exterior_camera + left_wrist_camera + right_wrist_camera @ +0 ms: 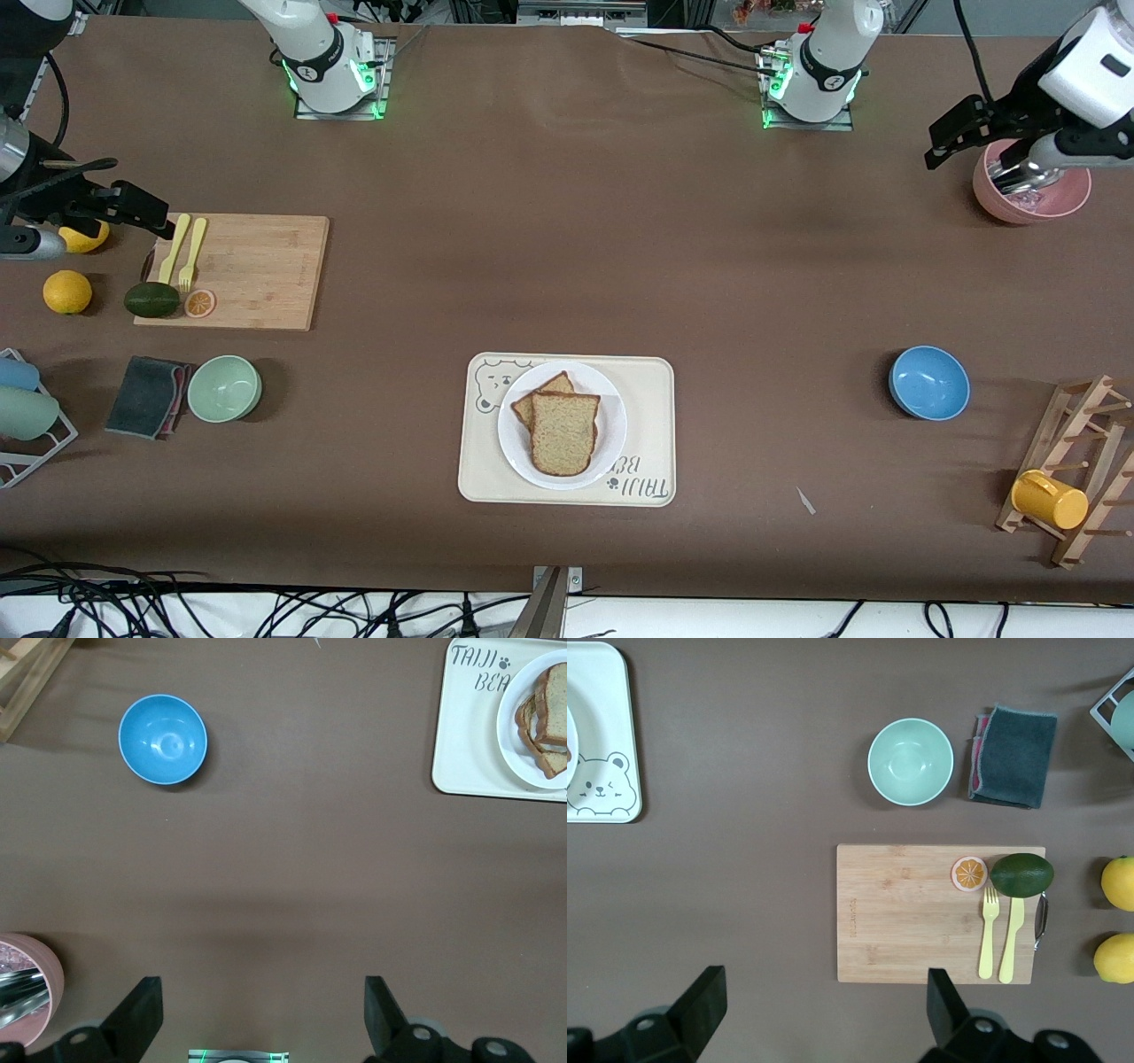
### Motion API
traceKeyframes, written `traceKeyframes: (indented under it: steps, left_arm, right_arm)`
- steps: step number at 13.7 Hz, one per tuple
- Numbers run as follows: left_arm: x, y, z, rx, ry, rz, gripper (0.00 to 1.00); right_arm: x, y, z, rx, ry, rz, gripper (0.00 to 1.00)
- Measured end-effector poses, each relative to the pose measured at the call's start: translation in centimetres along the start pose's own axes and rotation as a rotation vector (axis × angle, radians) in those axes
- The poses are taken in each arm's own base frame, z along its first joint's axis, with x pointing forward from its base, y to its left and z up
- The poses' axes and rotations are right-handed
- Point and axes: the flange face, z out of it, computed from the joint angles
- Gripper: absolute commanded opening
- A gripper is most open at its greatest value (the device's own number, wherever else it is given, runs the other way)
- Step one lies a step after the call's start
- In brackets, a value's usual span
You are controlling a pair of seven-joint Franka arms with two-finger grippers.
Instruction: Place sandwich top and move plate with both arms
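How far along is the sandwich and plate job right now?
Done: the sandwich top lies on the lower slice on the plate. In hand: nothing; the open left gripper is by the pink bowl, the open right gripper by the cutting board. Left: moving the plate off the tray.

Bench (567,221): brown matte surface. Near the front edge, at its middle, lies a cream tray (651,425) with a bear drawing. Toward the left arm's end: blue bowl (928,382) nearer the front edge, wooden rack (1076,470) at the front corner, pink bowl (1032,197) near the end edge closer to the arm bases. Toward the right arm's end: wooden cutting board (257,270), green bowl (224,388) nearer the front camera than the board, dark folded cloth (146,396) just beside the bowl, two lemons (67,291) close to the end edge, wire rack (27,425) at the front corner. Both arm bases are bolted along the back edge.
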Motion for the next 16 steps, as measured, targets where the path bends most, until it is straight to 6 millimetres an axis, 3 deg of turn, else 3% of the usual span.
traceKeyframes:
  steps: [8,16]
  left_arm:
    - [0.3,-1.6,1.6,0.062,-0.018,-0.019,1.0]
    - [6.0,-2.2,4.4,0.044,0.015,-0.016,0.95]
  right_arm:
    - [0.0,0.0,0.0,0.0,0.0,0.0,1.0]
    - [0.0,0.0,0.0,0.0,0.001,-0.001,1.0]
